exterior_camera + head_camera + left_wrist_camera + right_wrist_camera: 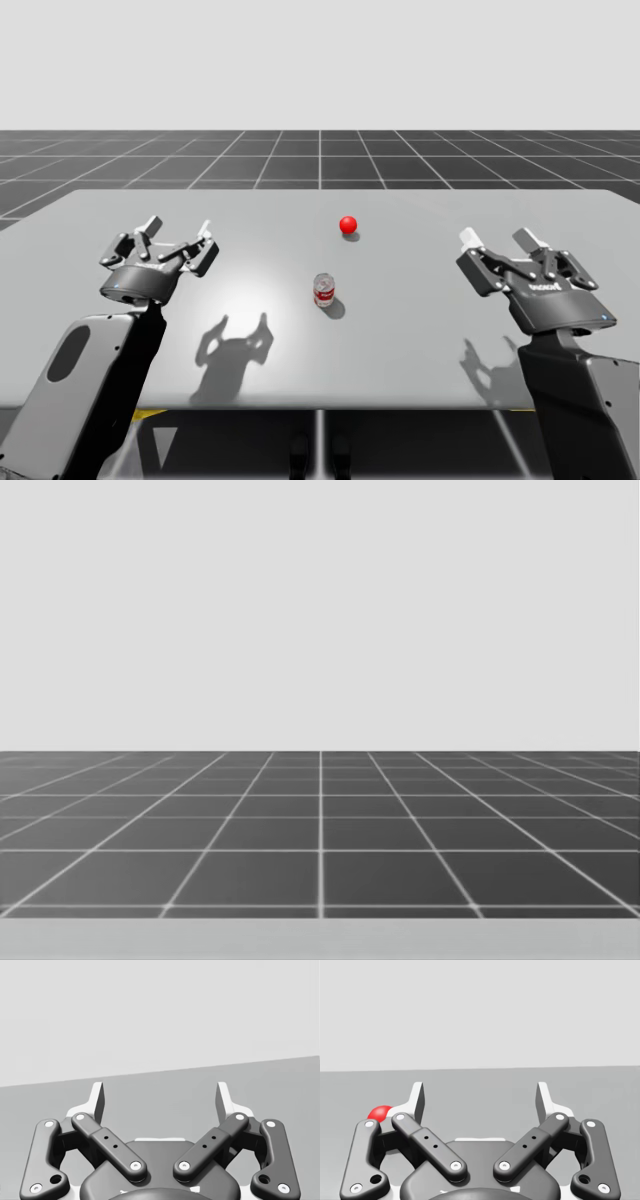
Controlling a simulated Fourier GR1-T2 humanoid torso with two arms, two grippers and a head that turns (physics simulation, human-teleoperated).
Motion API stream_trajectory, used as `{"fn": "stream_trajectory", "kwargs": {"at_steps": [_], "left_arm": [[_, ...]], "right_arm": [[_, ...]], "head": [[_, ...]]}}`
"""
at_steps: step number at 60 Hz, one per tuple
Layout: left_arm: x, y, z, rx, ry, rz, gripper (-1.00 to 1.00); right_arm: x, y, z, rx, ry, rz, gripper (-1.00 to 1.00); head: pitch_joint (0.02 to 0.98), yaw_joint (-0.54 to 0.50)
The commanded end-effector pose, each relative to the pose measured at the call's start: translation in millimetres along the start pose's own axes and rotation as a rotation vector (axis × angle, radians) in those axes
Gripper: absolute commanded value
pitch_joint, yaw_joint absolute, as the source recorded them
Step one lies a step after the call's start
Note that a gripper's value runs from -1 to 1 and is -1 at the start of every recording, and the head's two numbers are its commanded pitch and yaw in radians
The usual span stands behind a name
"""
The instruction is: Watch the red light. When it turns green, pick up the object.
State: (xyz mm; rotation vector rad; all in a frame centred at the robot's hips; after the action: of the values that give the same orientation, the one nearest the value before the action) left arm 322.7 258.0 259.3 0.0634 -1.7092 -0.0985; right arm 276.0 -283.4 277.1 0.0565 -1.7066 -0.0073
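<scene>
A small can (325,290), red and white with a silver top, stands upright near the middle of the grey table (400,330). Behind it a red ball-shaped light (348,225) glows red; in the right wrist view the red light (381,1112) peeks out beside one finger. My left gripper (180,236) hovers open over the table's left part, well left of the can. My right gripper (498,238) hovers open at the right, equally far from the can. Nothing sits between the fingers (97,1100) of the left gripper (160,1101) or the fingers (543,1100) of the right gripper (480,1101).
The table's front edge (320,408) runs just above my arms' bases. A dark gridded floor (320,830) stretches beyond the table in the head view.
</scene>
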Motion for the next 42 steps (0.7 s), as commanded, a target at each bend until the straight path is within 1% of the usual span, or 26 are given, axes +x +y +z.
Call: {"fn": "stream_trajectory", "kwargs": {"at_steps": [1,4,5,6,10,13,17,23,25,36,42], "left_arm": [[-7.1,2.3,-3.0,-0.007,0.023,0.0,-1.0],[-7.2,2.5,-3.2,-0.008,0.023,0.001,-1.0],[-7.3,2.6,-3.3,-0.009,0.024,0.002,-1.0],[-7.3,2.6,-3.3,-0.009,0.024,0.001,-1.0],[-7.4,2.7,-3.4,-0.009,0.024,0.001,-1.0],[-7.5,2.8,-3.4,-0.011,0.025,0.001,-1.0],[-7.9,2.8,-3.4,-0.014,0.027,-0.001,-1.0],[-8.5,3.3,-3.5,-0.019,0.029,-0.002,-1.0],[-8.9,3.6,-3.8,-0.021,0.03,-0.002,-1.0],[-9.4,4.0,-4.7,-0.024,0.03,-0.005,-1.0],[-9.6,3.9,-5.0,-0.027,0.032,-0.008,-1.0]], "right_arm": [[-4.1,-3.3,2.9,0.0,0.028,-0.01,-1.0],[-4.4,-3.7,2.5,-0.013,0.027,-0.017,-1.0],[-2.9,-3.7,1.6,-0.007,0.026,-0.035,-1.0],[-2.6,-3.7,1.2,-0.004,0.022,-0.037,-1.0],[-2.1,-4.9,0.9,-0.004,0.038,-0.016,-1.0],[-1.8,-4.8,1.7,0.009,0.055,-0.026,-1.0],[-2.2,-3.9,1.6,-0.005,0.048,-0.011,-1.0],[-2.8,-2.8,2.0,0.001,0.049,-0.003,-1.0],[-3.7,-2.8,1.6,0.002,0.049,0.001,-1.0],[-4.8,-3.4,0.6,0.001,0.051,0.007,-1.0],[-5.1,-3.5,0.3,0.002,0.051,0.01,-1.0]], "head": [[0.082,0.0],[0.083,0.0],[0.085,0.0],[0.087,0.01],[0.099,0.01],[0.12,0.01],[0.17,0.01],[0.241,0.01],[0.279,0.01],[0.397,0.02],[0.458,0.0]]}}
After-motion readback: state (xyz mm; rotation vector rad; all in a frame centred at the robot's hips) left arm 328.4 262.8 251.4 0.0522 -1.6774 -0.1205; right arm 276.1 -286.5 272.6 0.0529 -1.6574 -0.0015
